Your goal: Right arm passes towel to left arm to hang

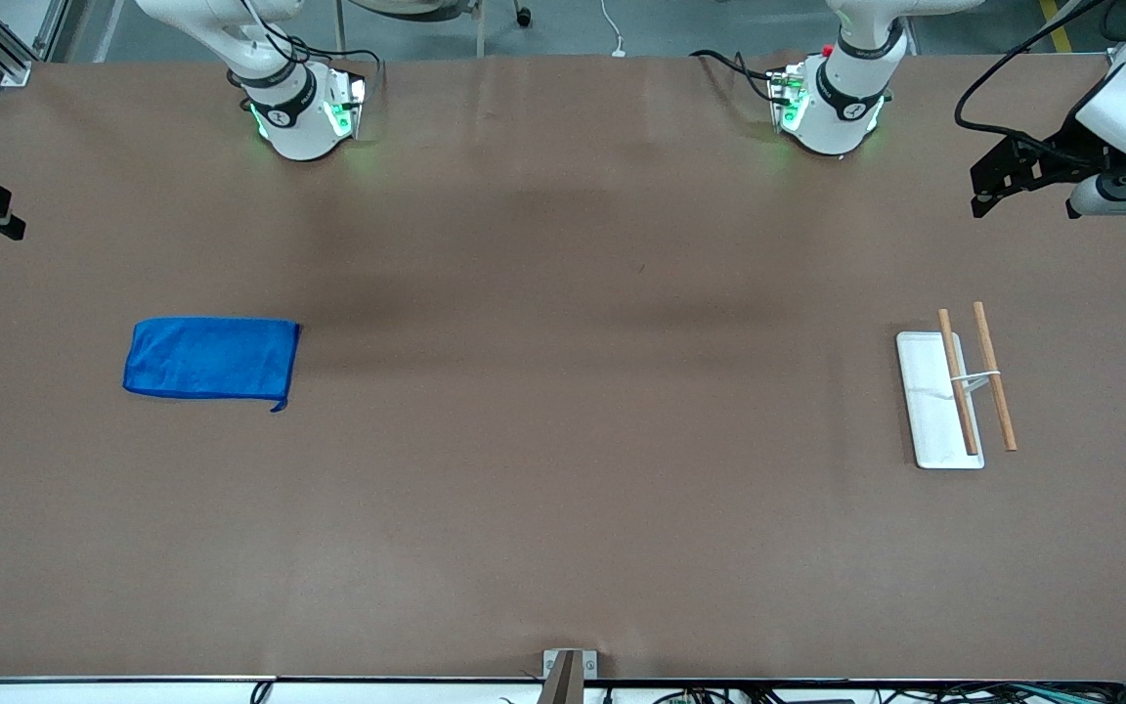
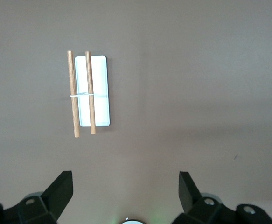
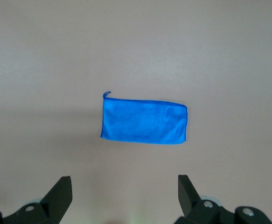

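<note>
The towel (image 1: 211, 358), a bright blue folded rectangle with a small loop at one corner, lies flat on the brown table toward the right arm's end. In the right wrist view the towel (image 3: 144, 121) sits below my right gripper (image 3: 124, 183), which is open and empty high above the table. In the front view only part of the right gripper (image 1: 8, 215) shows, at the picture's edge. My left gripper (image 1: 981, 191) hangs open and empty over the left arm's end of the table. Bare table shows between the fingers of the left gripper (image 2: 125, 179).
A small rack stands toward the left arm's end: a white flat tray (image 1: 932, 420) carrying two wooden rods (image 1: 958, 381) on a thin white frame. The left wrist view looks down on the same tray (image 2: 101, 93) and rods (image 2: 73, 100). Both arm bases (image 1: 299, 117) stand along the table's edge farthest from the front camera.
</note>
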Robot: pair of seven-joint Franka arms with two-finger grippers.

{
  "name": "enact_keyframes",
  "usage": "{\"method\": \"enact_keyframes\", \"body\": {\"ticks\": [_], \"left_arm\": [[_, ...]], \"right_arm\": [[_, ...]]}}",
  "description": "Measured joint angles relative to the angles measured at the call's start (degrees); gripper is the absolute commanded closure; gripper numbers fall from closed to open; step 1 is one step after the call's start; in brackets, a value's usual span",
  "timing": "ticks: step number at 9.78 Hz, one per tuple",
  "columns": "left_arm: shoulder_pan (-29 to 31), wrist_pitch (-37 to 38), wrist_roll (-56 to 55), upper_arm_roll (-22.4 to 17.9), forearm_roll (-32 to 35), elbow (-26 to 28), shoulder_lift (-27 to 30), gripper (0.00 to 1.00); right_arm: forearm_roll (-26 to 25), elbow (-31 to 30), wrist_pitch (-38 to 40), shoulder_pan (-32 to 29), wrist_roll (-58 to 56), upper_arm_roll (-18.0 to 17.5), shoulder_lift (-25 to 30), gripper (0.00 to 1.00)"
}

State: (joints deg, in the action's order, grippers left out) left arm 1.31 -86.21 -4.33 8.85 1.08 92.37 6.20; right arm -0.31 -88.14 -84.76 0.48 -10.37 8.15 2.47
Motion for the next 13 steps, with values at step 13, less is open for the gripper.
{"method": "enact_keyframes", "body": {"ticks": [13], "left_arm": [[0.0, 0.6, 0.1, 0.0, 0.0, -1.1, -0.9, 0.00]], "right_arm": [[0.6, -13.8, -10.2, -6.1, -1.7, 0.5, -0.5, 0.01]]}}
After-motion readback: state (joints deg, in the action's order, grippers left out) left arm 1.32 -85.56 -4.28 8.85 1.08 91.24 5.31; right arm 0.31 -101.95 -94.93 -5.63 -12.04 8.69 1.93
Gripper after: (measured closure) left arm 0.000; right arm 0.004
